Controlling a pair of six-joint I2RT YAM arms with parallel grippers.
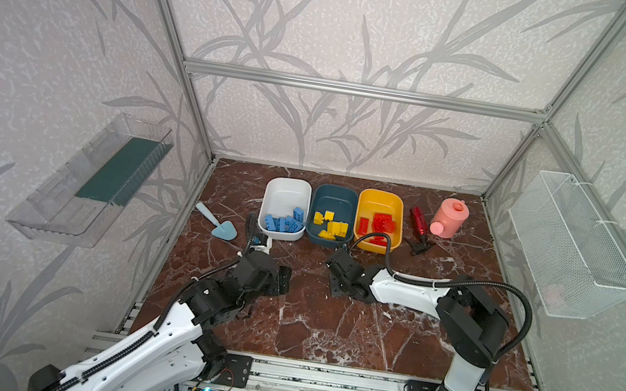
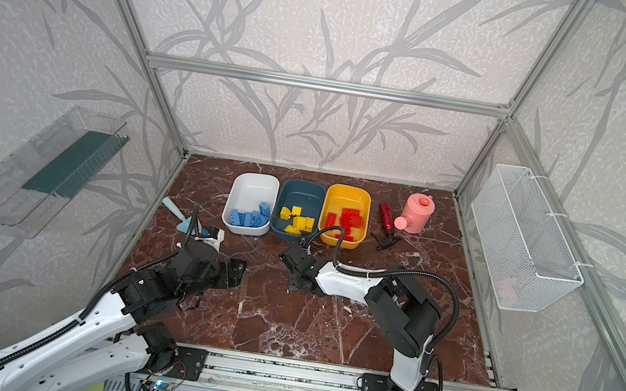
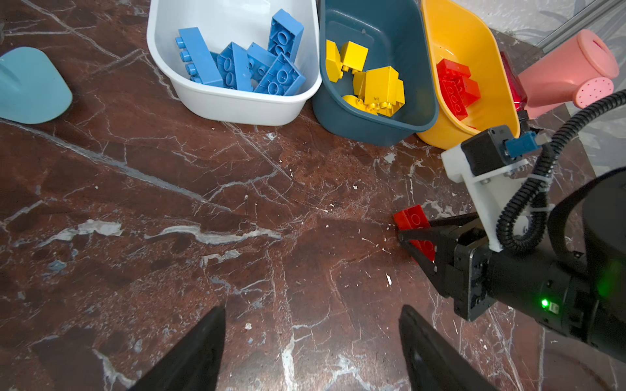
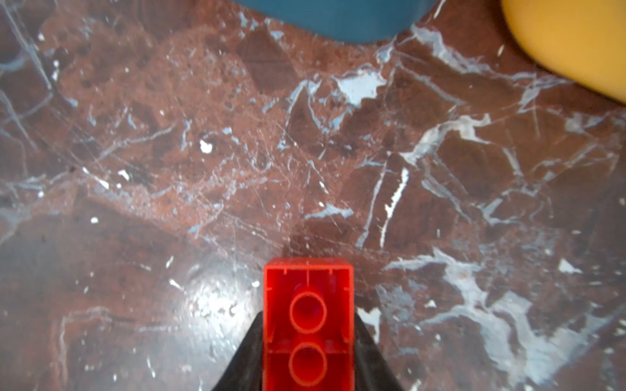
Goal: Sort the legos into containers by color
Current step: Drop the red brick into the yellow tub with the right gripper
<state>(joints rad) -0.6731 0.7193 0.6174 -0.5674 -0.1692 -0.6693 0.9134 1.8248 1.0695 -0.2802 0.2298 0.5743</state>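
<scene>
blue legos (image 3: 244, 67) in white tub (image 3: 237, 108), yellow legos (image 3: 376, 84) in teal tub (image 3: 372, 130), red legos (image 3: 457, 88) in yellow tub (image 3: 467, 40), one red brick (image 4: 308, 335) pinched in my right gripper (image 4: 308, 318)

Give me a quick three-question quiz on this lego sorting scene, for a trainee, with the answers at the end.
1. True or false: the white tub holds yellow bricks.
2. What is the right gripper closed on? A) a red brick B) a blue brick C) nothing
3. Which tub holds the red bricks?

Key
1. False: it holds blue bricks.
2. A.
3. The yellow tub.
</scene>
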